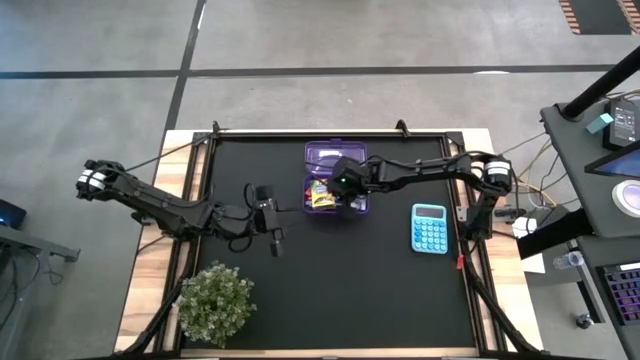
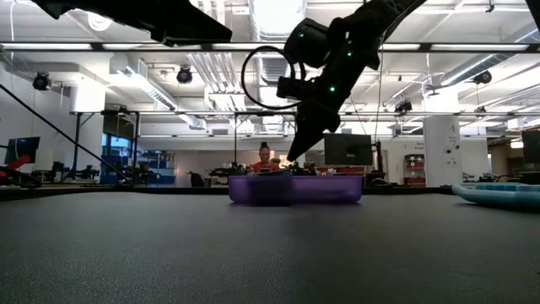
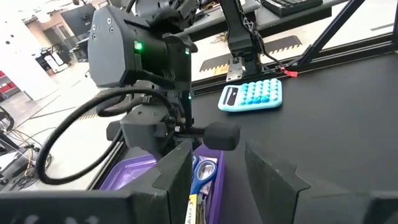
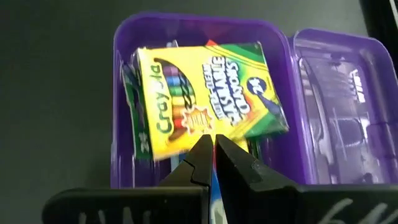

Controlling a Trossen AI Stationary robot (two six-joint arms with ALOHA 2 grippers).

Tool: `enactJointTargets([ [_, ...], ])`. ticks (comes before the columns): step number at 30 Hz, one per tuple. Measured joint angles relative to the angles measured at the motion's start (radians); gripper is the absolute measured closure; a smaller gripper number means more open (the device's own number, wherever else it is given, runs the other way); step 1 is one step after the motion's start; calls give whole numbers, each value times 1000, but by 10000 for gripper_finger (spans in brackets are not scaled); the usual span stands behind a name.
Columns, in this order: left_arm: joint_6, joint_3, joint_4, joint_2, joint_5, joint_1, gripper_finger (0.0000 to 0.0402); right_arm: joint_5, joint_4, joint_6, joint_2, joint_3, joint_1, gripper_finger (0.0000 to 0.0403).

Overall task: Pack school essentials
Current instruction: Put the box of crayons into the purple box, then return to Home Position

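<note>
A purple plastic box (image 1: pixel 357 207) stands open at the table's far middle, its lid (image 4: pixel 336 106) folded back. A yellow-green crayon box (image 4: pixel 205 93) lies tilted on top of other stationery inside. Blue-handled scissors (image 3: pixel 202 174) lie in the box too. My right gripper (image 4: pixel 214 146) points down into the box, shut, its tips at the crayon box's edge; it also shows in the low view (image 2: pixel 294 156). My left gripper (image 3: pixel 224 174) is open and empty, well above the table just left of the purple box (image 3: pixel 124 177). My right gripper has its shut fingertips (image 4: pixel 202 149) at the crayon box's near edge (image 4: pixel 199 134), coming from above and pointing down. I cannot tell whether they touch it. The crayon box rests tilted on the things in the purple box.
A light-blue calculator (image 1: pixel 430 228) lies on the black mat right of the box. A bushy green potted plant (image 1: pixel 215 300) stands at the near left. The mat between plant and calculator is bare. A person shows in the room beyond the table (image 2: pixel 264 156).
</note>
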Motion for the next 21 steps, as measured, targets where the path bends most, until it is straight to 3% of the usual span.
enactJointTargets([
  [8, 0, 0, 19, 0, 0, 0, 272, -1, -37, 53, 5, -10, 1, 394],
  [16, 0, 0, 33, 0, 0, 0, 272, -3, 165, 44, 21, -52, 5, 394],
  [21, -1, 6, 35, 0, 0, 0, 272, -2, 111, 39, -36, -22, 11, 394],
])
